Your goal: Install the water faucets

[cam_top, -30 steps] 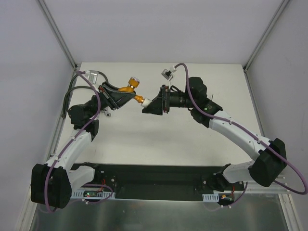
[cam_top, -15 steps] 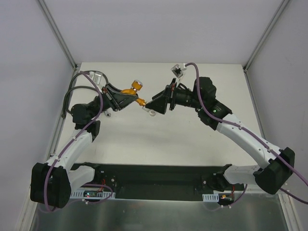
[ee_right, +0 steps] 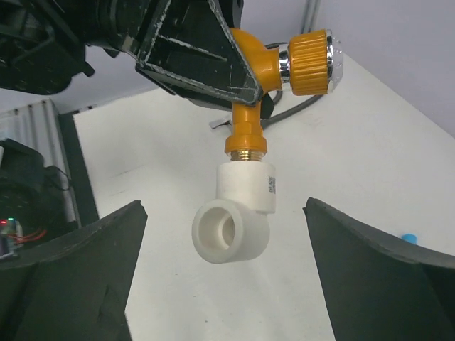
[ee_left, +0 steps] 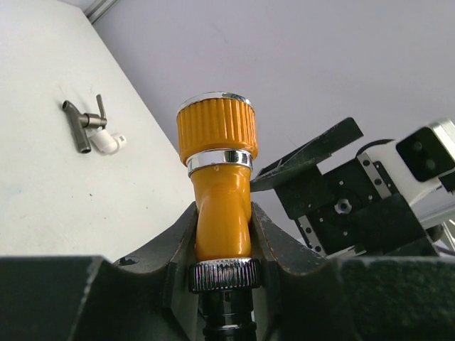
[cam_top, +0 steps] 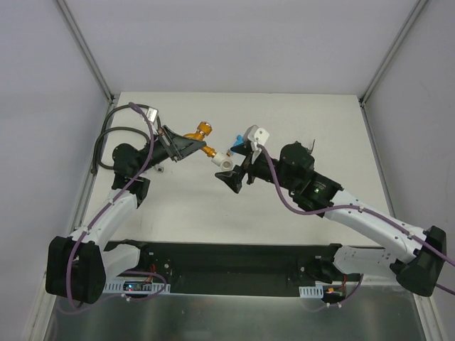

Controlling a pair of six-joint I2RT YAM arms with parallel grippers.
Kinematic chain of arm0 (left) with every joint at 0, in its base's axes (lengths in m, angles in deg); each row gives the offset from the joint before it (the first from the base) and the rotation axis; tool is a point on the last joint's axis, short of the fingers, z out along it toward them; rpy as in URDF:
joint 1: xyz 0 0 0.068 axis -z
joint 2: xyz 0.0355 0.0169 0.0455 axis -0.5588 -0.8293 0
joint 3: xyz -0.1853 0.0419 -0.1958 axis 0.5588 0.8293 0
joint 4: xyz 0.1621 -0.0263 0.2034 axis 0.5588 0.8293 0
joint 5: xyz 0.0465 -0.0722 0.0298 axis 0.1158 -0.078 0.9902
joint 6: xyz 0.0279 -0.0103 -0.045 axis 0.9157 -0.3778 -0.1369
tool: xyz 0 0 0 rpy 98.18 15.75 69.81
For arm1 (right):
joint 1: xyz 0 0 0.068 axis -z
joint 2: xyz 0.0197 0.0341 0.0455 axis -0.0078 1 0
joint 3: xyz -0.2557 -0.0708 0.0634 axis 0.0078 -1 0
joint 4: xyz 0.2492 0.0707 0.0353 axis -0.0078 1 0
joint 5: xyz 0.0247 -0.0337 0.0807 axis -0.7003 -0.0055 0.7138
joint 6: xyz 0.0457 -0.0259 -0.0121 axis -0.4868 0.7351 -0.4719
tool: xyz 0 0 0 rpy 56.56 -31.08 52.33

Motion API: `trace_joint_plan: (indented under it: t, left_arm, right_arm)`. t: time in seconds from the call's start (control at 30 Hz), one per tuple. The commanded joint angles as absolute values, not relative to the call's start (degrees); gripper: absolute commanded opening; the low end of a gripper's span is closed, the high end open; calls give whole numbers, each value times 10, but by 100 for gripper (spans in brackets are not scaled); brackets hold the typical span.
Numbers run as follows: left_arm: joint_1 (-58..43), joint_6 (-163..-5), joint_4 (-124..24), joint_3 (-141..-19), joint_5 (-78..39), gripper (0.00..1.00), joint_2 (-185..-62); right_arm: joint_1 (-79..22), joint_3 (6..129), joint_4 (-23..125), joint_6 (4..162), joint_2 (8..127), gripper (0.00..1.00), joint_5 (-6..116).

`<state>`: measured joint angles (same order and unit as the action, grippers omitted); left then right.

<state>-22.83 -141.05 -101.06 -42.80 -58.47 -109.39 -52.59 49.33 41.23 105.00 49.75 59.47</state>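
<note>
My left gripper (ee_left: 222, 245) is shut on the shiny orange faucet (ee_left: 217, 177), held above the table with its ribbed knob up. In the top view this faucet (cam_top: 197, 135) sticks out of the left gripper (cam_top: 186, 145) toward the right. A white elbow fitting (ee_right: 238, 213) sits on the faucet's (ee_right: 250, 78) threaded end. My right gripper (ee_right: 224, 213) is open, its fingers wide on either side of the elbow and touching nothing. From above, the right gripper (cam_top: 232, 177) sits just right of the elbow (cam_top: 224, 162). A grey faucet (ee_left: 84, 128) with a white elbow lies on the table.
A blue piece (cam_top: 232, 147) lies on the table beside the right wrist, also a blue spot (ee_right: 407, 238) at the right. A black hose (cam_top: 105, 138) loops along the table's left edge. White walls enclose the table (cam_top: 320, 121) on three sides.
The right gripper opened and let go of the white elbow. The elbow stays on the orange faucet. The left gripper tilted slightly.
</note>
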Motion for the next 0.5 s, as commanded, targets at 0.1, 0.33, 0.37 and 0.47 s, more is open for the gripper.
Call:
trace_joint_plan:
  t: [0.1, 0.33, 0.37, 0.47]
  left_arm:
    - [-236, -1433, -1008, -463, -586, 0, -1097]
    - [-237, -1438, -1001, -469, -597, 0, -1101]
    - [-237, -1436, -1001, -470, -598, 0, -1101]
    - [-237, -1433, -1001, -473, -601, 0, -1101]
  right_arm:
    - [-569, 498, 346, 1167, 545, 97, 487]
    - [-579, 503, 315, 1164, 584, 89, 454]
    - [-579, 505, 313, 1163, 586, 86, 453]
    - [-579, 505, 306, 1154, 589, 71, 456]
